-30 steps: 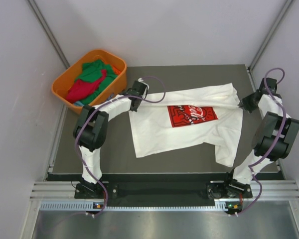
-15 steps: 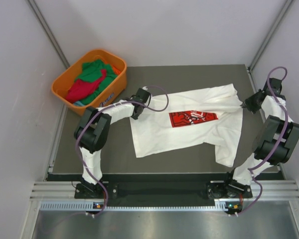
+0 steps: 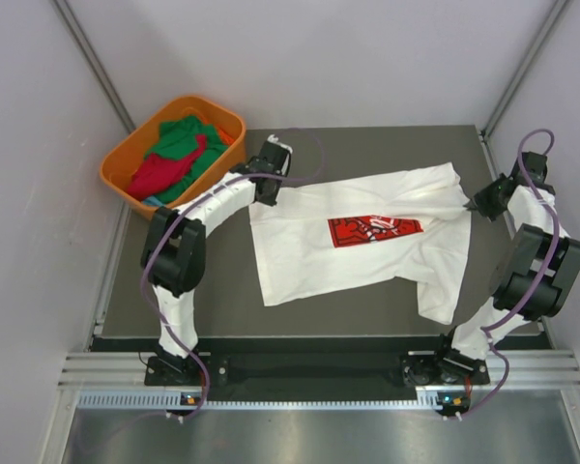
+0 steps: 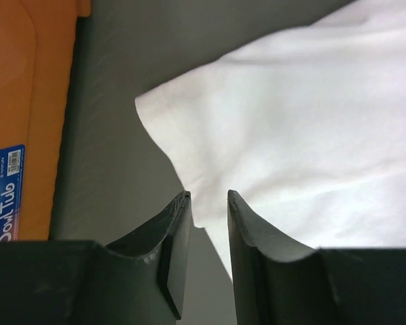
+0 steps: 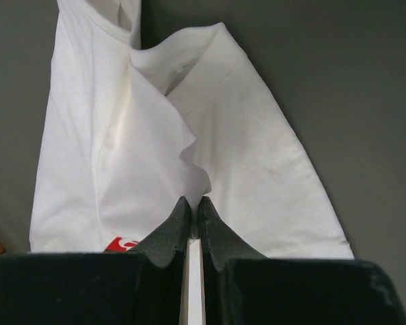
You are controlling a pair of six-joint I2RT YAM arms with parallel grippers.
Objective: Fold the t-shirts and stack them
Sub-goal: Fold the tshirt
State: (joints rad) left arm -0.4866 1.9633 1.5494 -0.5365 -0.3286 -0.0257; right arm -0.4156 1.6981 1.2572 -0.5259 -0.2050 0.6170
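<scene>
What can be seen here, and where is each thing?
white t-shirt: one, white with a red chest print, spread on the table
green t-shirt: at least one, green, bundled in the basket
red t-shirt: one, red, lying on the green one
basket: one, orange, far left beside the table
table: one, dark grey, centre
left arm and right arm: two, black and white, bolted at the near edge
left hand: one, black, open over the shirt's corner
right hand: one, black, shut on a shirt fold
</scene>
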